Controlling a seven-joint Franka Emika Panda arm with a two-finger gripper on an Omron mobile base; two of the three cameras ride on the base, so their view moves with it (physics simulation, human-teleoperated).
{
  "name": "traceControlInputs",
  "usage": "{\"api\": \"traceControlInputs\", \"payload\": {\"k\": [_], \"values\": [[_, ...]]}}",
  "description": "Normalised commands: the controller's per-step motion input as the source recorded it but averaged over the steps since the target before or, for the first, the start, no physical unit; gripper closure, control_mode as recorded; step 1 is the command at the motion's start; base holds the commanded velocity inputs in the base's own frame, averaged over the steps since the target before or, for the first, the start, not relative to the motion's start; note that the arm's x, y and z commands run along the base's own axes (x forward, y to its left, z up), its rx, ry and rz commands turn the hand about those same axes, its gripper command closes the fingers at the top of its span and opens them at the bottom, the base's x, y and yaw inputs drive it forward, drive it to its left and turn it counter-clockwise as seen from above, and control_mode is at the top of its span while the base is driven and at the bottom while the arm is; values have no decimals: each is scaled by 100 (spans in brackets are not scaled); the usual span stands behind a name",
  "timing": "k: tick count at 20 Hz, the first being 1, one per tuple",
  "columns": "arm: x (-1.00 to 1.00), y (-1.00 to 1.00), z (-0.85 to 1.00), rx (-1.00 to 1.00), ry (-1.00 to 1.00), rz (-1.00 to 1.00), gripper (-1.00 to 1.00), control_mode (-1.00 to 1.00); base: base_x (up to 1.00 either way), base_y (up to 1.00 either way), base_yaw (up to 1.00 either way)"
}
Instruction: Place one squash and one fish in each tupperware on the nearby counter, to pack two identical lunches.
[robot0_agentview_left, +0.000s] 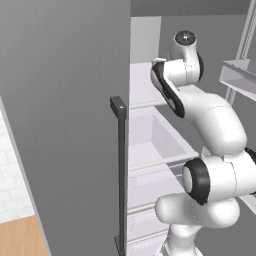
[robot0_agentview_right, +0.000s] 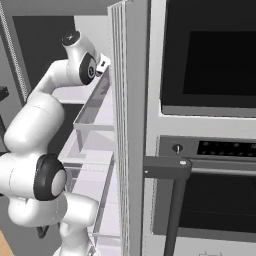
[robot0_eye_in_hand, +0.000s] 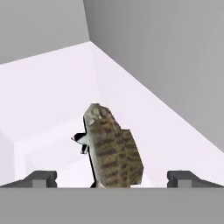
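In the hand view a fish (robot0_eye_in_hand: 113, 148) is lying on a pale shelf floor (robot0_eye_in_hand: 52, 100) inside the open fridge, brown with darker bars across its flank. Its long axis is running from the bottom edge of that view up and slightly to the left, with one narrower, rounded end pointing away from the camera toward the back corner where the shelf's floor is meeting two grey walls (robot0_eye_in_hand: 166, 57). The broader end is sitting nearest the camera, cut off at the lower edge. Which end is the head I cannot tell with certainty. A small black-and-white fin or flap is sticking out from its left side.

The gripper (robot0_eye_in_hand: 112, 178) is hovering just before the fish, its two dark fingers (robot0_eye_in_hand: 41, 178) standing spread wide, one at each side of the fish's near end and apart from it, pinching nothing. The fish is lying between them, roughly midway.

In the left base view the white arm (robot0_agentview_left: 215, 125) is reaching up and forward past the open fridge door (robot0_agentview_left: 65, 115) with its dark handle (robot0_agentview_left: 120, 170), toward the pale shelves (robot0_agentview_left: 150, 140). In the right base view the arm (robot0_agentview_right: 45, 115) is bending toward the same shelves, beside a wall oven (robot0_agentview_right: 210, 125) on the right.
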Motion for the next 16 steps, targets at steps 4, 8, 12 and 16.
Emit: {"api": "traceControlInputs", "payload": {"k": [4, 8, 12, 16], "values": [[2, 2, -3, 0, 4, 5, -100, -100, 0, 0, 0], [0, 2, -34, 0, 5, 9, -100, -100, 0, 0, 0], [5, 0, -50, 0, 3, 7, -100, -100, 0, 0, 0], [21, -9, -10, 0, 0, 1, -100, -100, 0, 0, 0]]}}
